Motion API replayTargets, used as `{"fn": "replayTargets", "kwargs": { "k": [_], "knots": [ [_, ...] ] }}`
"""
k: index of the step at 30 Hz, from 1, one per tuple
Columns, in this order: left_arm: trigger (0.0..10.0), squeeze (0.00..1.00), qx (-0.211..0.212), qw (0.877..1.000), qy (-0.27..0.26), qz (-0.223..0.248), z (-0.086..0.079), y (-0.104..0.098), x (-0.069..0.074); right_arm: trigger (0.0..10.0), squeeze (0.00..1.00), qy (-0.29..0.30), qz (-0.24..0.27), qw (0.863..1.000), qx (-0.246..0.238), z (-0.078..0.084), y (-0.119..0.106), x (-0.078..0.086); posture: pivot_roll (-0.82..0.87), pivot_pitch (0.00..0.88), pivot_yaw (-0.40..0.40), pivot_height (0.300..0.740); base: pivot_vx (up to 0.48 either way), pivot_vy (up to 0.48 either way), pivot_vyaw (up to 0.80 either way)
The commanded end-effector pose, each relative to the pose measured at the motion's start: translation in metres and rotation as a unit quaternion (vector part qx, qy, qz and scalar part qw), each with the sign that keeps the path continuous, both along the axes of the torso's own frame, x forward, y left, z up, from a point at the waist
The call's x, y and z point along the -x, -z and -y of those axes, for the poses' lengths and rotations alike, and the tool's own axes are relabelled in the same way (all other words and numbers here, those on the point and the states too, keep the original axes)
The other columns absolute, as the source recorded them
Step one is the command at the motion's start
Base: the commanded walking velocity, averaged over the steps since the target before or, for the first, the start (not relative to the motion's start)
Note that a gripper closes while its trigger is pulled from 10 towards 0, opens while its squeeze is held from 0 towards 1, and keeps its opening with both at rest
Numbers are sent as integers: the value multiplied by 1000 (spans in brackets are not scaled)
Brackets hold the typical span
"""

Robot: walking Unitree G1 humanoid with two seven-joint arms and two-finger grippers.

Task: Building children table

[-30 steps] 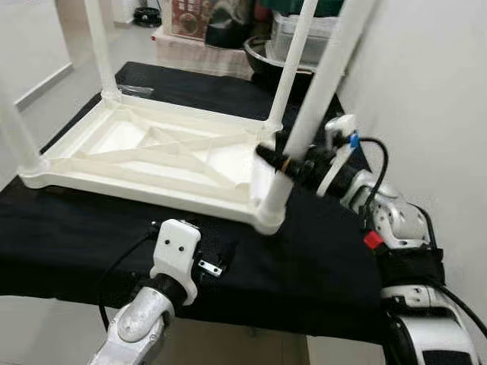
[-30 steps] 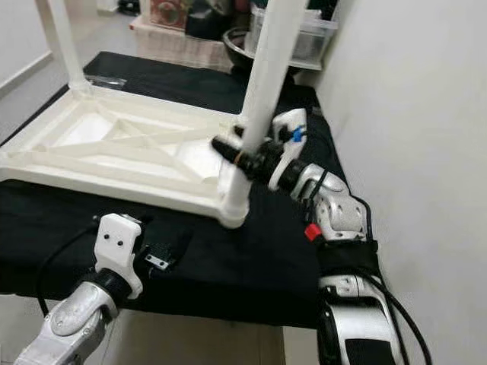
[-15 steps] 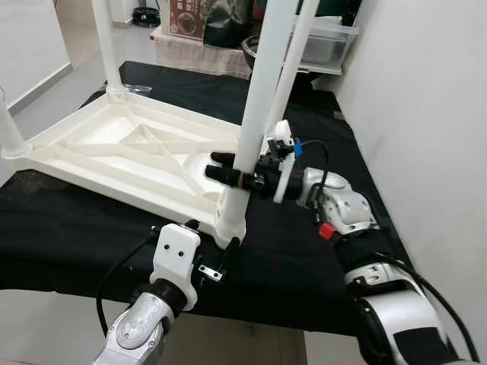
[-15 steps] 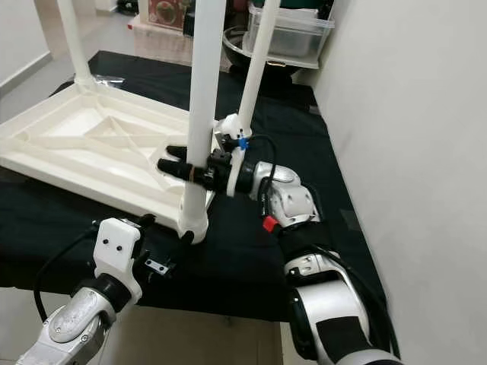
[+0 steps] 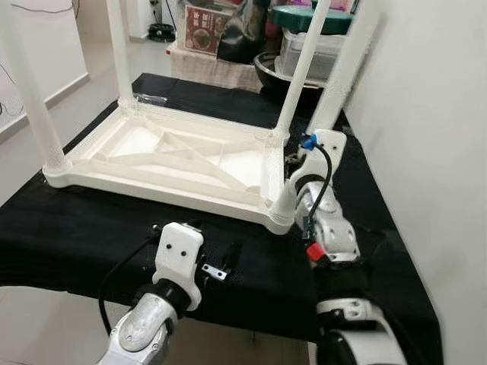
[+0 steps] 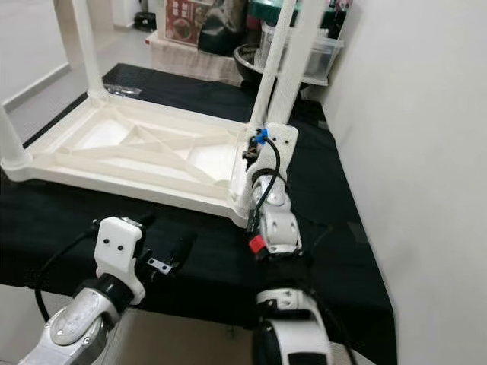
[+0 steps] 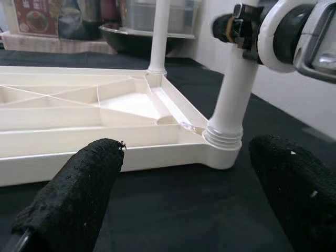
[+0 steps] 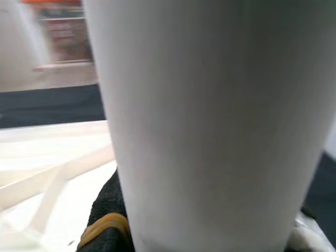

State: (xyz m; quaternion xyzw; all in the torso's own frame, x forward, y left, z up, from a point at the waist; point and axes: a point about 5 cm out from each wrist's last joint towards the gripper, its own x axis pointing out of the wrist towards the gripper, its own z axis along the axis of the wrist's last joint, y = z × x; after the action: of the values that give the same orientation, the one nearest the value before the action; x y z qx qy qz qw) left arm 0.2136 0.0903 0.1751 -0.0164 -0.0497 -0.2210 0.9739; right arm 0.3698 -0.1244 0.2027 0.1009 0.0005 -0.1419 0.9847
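Black-draped bench (image 5: 99, 236) bears upturned table (image 5: 167, 163); bins (image 5: 316, 42) behind.

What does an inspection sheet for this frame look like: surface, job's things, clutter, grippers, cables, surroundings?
Surface: black cloth covering the worktop.
Job's things: white tabletop lying upside down; four white legs stand up from its corners, including the near right leg.
Clutter: small clear bag beside the far left corner.
Grippers: right gripper closed around the near right leg above its socket; left gripper open, low over the cloth, facing that corner.
Cables: black cable along the right wrist; another at the left forearm.
Surroundings: white wall on the right; bins and a bowl behind the worktop.
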Motion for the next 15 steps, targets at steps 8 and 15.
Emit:
{"fn": "replayTargets", "kwargs": {
  "k": [8,15],
  "knots": [
    [10000,0,-6,1000,-4,1,0,-1,2,10000,1000,-16,-4,998,-66,-10,9,-2,137,52,-150,740,0,0,0],
    [10000,0,-3,1000,-8,0,0,-1,1,10000,0,-170,94,979,-69,-5,-24,-11,131,54,-148,740,0,0,0]
  ]
}}
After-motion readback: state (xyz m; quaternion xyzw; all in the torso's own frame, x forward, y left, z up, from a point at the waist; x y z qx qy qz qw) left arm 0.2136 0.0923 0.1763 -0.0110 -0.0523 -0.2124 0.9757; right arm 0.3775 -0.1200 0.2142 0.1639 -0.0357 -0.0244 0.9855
